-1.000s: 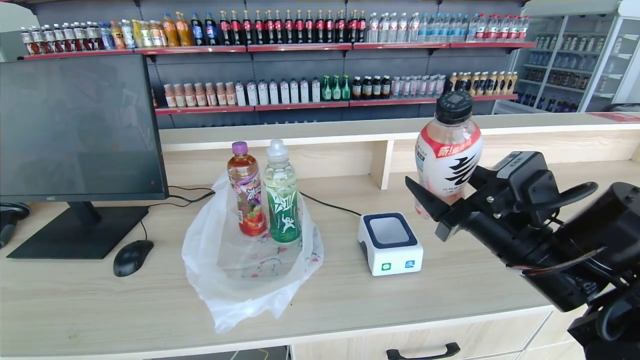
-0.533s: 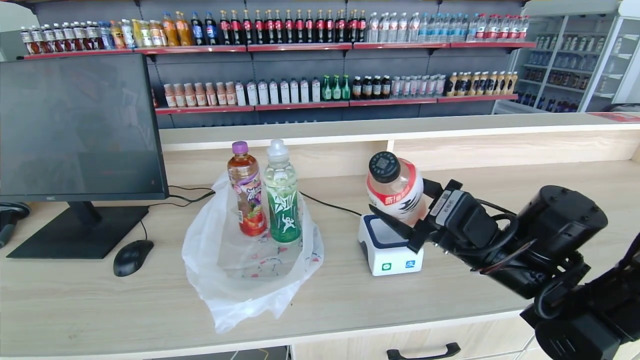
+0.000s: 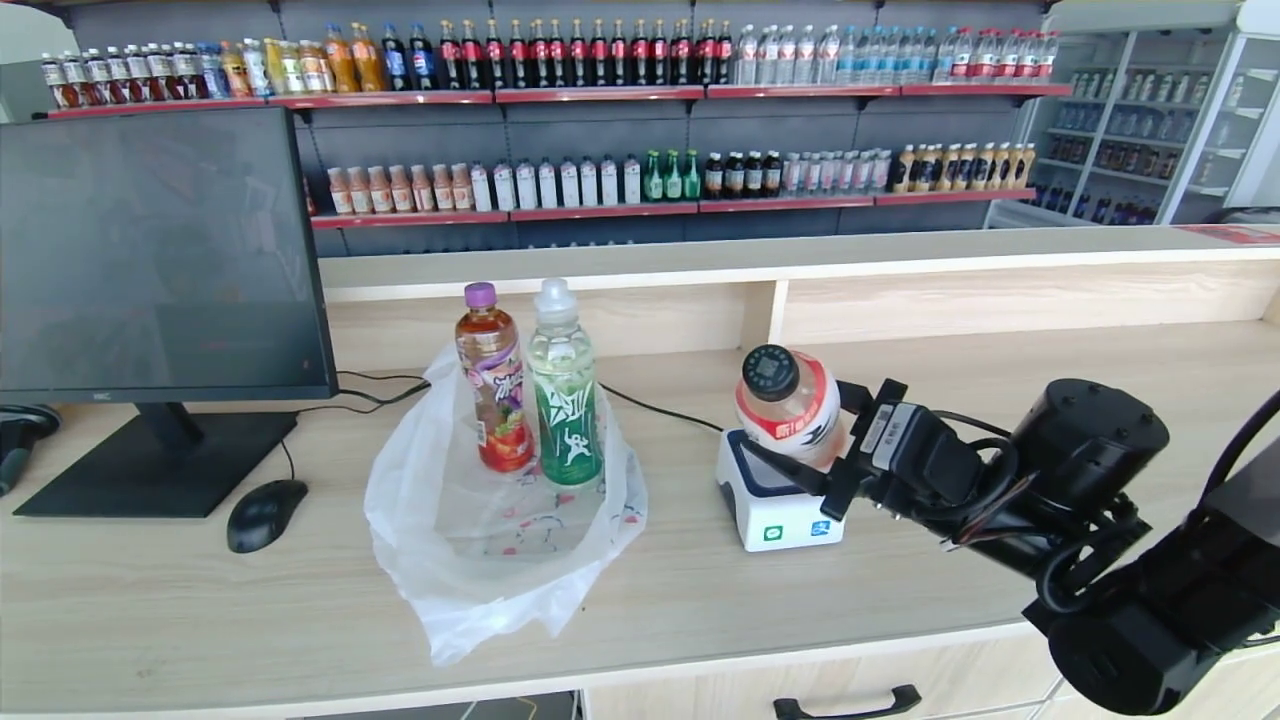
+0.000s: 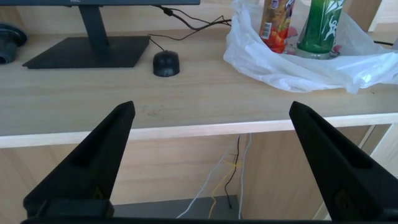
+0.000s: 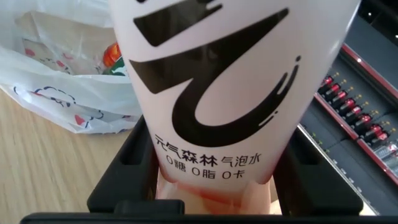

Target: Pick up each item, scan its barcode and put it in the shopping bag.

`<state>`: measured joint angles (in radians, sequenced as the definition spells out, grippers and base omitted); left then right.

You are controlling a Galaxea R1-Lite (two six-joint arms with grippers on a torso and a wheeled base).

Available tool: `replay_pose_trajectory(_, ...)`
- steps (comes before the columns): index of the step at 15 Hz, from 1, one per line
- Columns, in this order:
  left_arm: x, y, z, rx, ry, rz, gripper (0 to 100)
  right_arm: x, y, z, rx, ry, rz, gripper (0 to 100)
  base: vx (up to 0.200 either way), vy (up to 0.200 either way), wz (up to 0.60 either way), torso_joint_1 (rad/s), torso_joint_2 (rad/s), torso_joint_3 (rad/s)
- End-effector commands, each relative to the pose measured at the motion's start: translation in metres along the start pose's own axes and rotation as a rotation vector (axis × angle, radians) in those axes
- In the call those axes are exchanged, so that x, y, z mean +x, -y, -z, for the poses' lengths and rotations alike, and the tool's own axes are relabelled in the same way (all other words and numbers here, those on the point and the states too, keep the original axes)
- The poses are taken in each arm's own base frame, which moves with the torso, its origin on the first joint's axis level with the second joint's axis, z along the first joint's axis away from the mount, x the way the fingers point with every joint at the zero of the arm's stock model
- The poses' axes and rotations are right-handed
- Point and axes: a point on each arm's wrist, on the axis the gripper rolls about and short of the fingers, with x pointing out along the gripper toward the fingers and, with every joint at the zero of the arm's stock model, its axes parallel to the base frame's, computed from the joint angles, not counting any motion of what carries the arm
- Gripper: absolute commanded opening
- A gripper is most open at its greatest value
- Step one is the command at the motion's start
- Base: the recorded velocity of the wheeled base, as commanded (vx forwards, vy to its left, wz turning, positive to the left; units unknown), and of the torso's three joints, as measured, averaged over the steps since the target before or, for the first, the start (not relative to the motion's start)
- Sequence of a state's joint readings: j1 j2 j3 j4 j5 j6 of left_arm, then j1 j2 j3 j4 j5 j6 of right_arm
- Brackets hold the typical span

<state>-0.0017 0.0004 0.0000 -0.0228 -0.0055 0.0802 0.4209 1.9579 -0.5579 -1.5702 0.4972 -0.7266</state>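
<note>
Shopping bag (image 3: 470,560) has the monitor (image 3: 160,250) to its left at the table's (image 3: 200,620) left end, with the mouse (image 3: 264,514) by the stand, toward the front edge. Your left gripper (image 4: 211,109) hangs off the front edge near the mouse, just above table level, fingers spread wide. The bag itself is white plastic, mouth open, left of the table's middle. Two bottles stand upright in its far side, touching: tea bottle (image 3: 492,395) with a purple cap, then green bottle (image 3: 565,400). Right of the bag and apart from it sits the scanner (image 3: 775,510), white, window up. Your right gripper (image 3: 795,435) has its fingers clamped on the pink bottle (image 3: 790,405), which is tilted with its black cap toward the bag, directly over the scanner window. You cannot tell whether the two touch.
</note>
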Motion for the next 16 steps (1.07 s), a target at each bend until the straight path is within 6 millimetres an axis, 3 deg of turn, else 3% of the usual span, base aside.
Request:
replay_pose_trajectory(1,0.0,0.0,0.0,0.0,0.001,0.0,100,-0.004,0.003,0.006,0.0,-0.014,-0.001,0,0.0,0.0,0.0,0.0,0.0,0.0)
replay_pose_trajectory(16,0.0,0.0,0.0,0.0,0.001,0.0,100,-0.006,0.004,0.016,0.021,-0.04,0.002,0,0.0,0.0,0.0,0.0,0.0,0.0)
